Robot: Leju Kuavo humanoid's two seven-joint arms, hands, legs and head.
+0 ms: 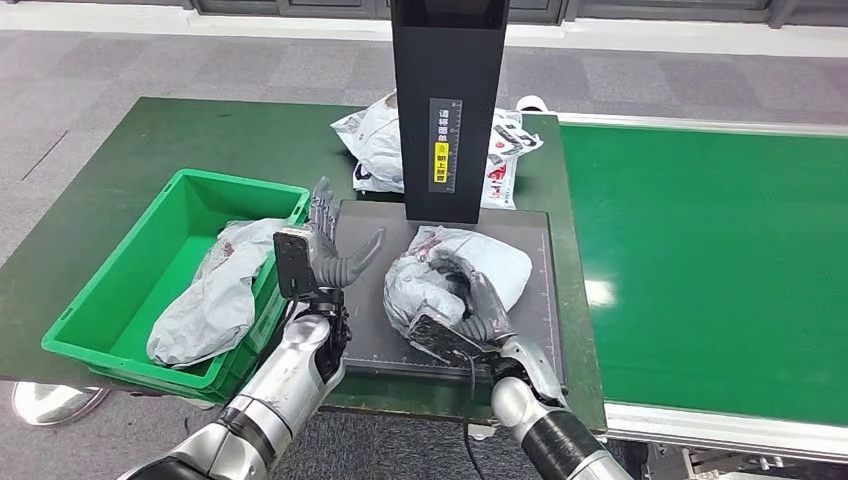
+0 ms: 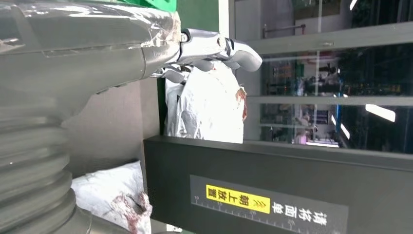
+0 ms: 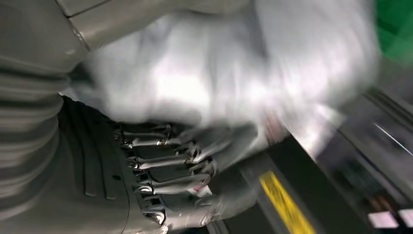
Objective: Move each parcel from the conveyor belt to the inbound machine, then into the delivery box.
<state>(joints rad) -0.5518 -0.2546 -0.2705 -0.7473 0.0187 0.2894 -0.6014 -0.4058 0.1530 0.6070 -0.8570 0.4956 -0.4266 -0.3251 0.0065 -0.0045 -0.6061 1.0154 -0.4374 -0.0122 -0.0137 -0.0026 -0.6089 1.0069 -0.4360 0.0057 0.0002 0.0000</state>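
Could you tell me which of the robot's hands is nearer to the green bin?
Left. The left hand hovers open beside the green bin, at its right wall; the right hand is at the grey parcel on the scanner plate, farther away.

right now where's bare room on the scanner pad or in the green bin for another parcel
Pad: crowded centre-right by the grey parcel under the right hand; a bare strip lies between it and the open left hand. Green bin: the left side is free; a parcel lies along the right side.
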